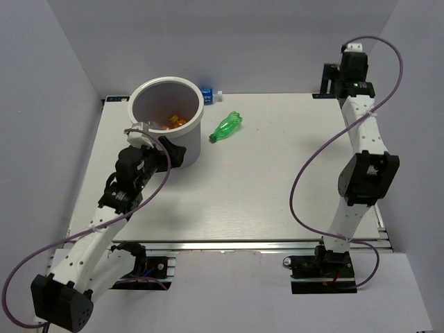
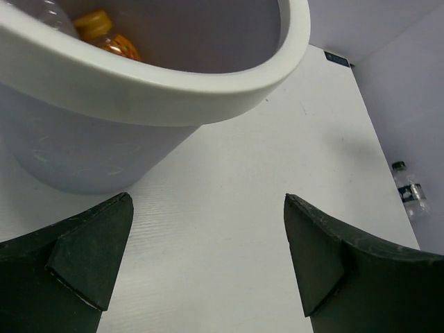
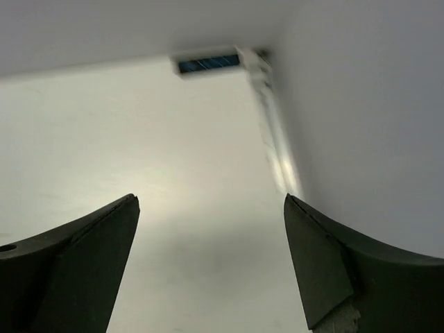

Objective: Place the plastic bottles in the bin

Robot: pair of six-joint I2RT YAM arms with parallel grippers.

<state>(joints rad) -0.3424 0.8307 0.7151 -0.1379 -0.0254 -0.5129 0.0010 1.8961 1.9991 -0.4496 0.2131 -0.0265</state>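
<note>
The white bin [image 1: 196, 104] stands at the back left of the table, and orange bottles [image 1: 173, 122] lie inside it. A green bottle [image 1: 226, 127] lies on the table just right of the bin. A clear bottle with a blue label [image 1: 208, 94] lies behind the bin by the back wall. My left gripper [image 1: 175, 155] is high beside the bin's front wall, open and empty. The left wrist view shows the bin's rim [image 2: 159, 90], an orange bottle [image 2: 107, 38] inside, and a clear bottle [image 2: 409, 191] by the wall. My right gripper [image 1: 331, 80] hangs open and empty over the far right corner.
Walls close the table in at the back and on both sides. A small blue marker [image 3: 208, 64] sits at the table's far corner under the right gripper [image 3: 209, 201]. Bare white tabletop shows between the fingers of the left gripper [image 2: 208, 196].
</note>
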